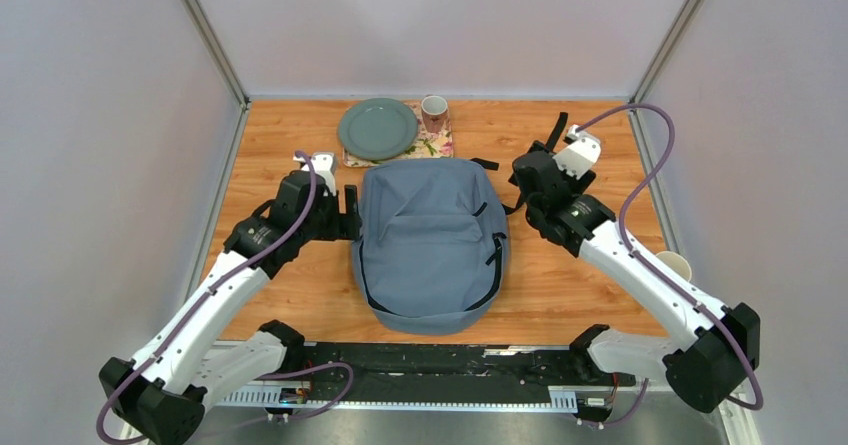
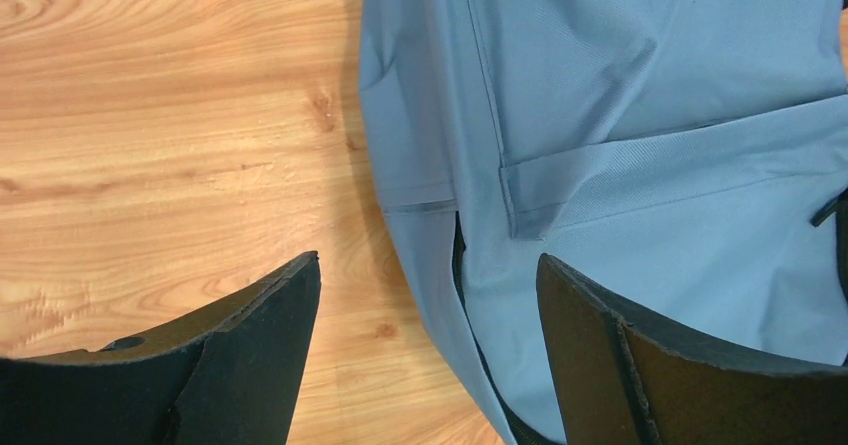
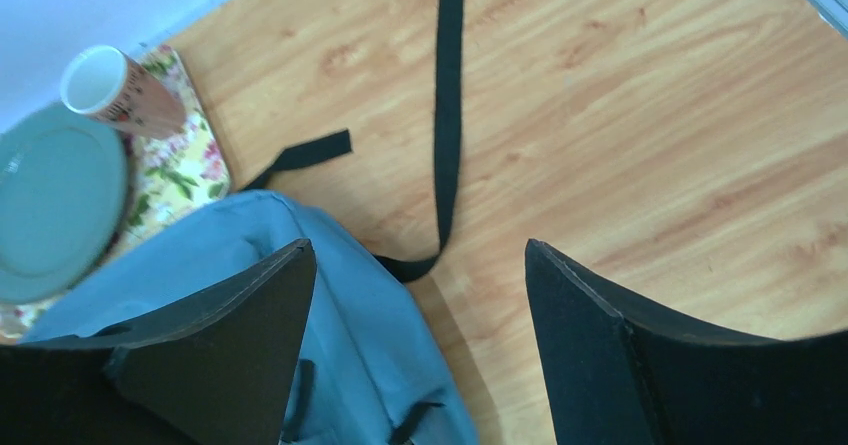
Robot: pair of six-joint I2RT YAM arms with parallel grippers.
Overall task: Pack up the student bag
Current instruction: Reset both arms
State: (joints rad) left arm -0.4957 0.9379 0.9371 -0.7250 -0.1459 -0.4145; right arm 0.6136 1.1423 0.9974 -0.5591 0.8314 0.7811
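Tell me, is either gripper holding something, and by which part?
Nothing is held. The left gripper and the right gripper are both open at the sides of the student bag.

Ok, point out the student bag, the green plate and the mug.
student bag [image 1: 430, 245]: top external view, middle of its front.
green plate [image 1: 377, 129]: top external view, bare centre.
mug [image 3: 140, 105]: right wrist view, patterned side.

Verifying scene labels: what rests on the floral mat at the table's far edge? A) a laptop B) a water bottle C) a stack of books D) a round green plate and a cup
D: the round grey-green plate and the patterned ceramic cup both sit on the flat floral mat.
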